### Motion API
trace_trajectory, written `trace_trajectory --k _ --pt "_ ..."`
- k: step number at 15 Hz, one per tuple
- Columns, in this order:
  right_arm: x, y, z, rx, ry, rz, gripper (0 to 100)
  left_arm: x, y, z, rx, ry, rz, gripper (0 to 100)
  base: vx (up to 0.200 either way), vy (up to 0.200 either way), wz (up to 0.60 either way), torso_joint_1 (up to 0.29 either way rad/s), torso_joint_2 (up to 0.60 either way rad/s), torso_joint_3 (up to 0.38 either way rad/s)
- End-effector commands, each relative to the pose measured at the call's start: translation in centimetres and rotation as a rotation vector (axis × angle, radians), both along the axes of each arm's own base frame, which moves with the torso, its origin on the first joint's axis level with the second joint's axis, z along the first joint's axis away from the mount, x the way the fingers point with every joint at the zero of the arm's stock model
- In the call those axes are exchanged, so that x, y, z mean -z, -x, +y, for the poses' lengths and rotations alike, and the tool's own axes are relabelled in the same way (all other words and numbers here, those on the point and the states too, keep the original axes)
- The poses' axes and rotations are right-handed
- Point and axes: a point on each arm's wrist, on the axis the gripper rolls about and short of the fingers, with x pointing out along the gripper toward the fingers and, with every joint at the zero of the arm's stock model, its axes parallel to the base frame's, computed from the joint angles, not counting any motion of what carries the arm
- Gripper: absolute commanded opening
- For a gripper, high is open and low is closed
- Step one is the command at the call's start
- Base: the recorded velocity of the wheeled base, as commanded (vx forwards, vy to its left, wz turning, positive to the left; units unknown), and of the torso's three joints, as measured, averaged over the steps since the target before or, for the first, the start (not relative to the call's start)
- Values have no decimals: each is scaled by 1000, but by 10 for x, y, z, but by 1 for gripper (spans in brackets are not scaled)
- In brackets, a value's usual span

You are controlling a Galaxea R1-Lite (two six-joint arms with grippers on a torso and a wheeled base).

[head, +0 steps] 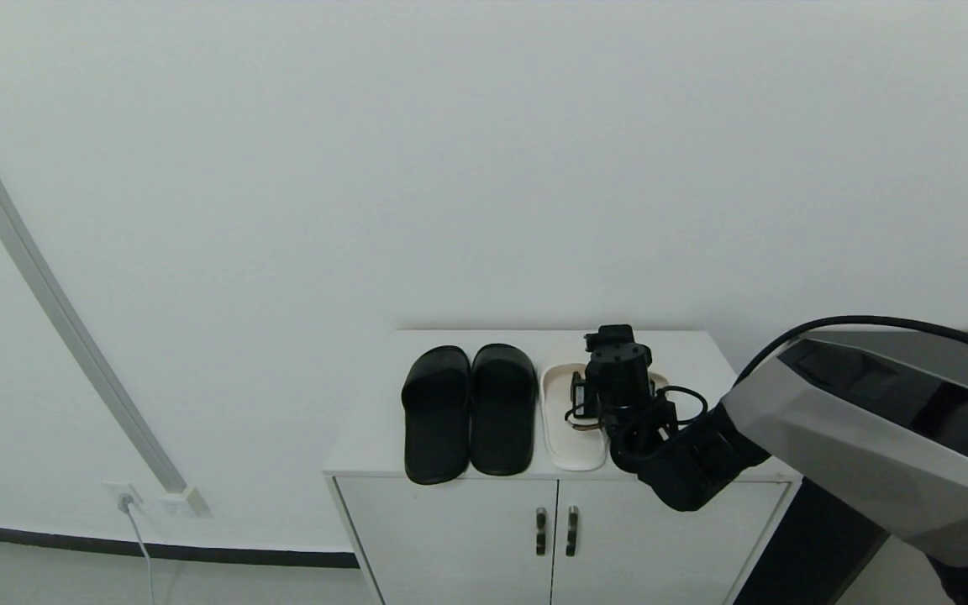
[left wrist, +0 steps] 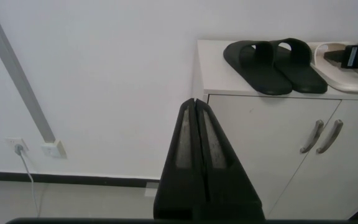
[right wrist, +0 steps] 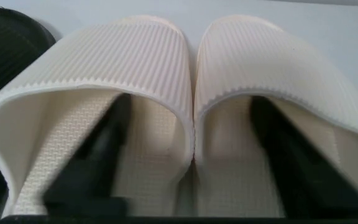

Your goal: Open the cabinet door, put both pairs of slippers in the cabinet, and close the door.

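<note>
Right end effector [right wrist: 190,109] straddles the cream slippers [right wrist: 129,62], one finger inside each.

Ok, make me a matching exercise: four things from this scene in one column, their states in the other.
Things:
1. black rubber slide slippers
2. cream ribbed slide slippers
3. white cabinet doors
4. left gripper

States:
A. both closed, not yet opened
B. shut on nothing
C. right gripper, open, inserted under their straps
D. lying untouched, left of the other pair

Pairs: 1-D, 2-C, 3-A, 4-B
</note>
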Motion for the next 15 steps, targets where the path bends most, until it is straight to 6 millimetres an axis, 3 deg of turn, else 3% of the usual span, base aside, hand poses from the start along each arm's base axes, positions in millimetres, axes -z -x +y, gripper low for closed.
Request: trace_trajectory --k 1,6,9,11,15 --pt "0 0 0 0 -1 0 0 0 0 0 -1 0 2 0 0 0 0 0 0 0" --pt "-7 3 -2 3 -7 -13 0 0 0 0 -1 2 1 0 0 0 0 0 0 0" --pt "-23 14 -10 -2 -18 -29 0 0 0 0 -1 2 1 0 0 0 0 0 0 0" --pt "-39 28 -17 -15 -21 -35 0 0 0 0 -1 2 2 0 0 0 0 0 0 0" --pt "-71 78 -34 -98 -33 -33 0 0 0 0 -1 0 1 0 0 0 0 0 0 0"
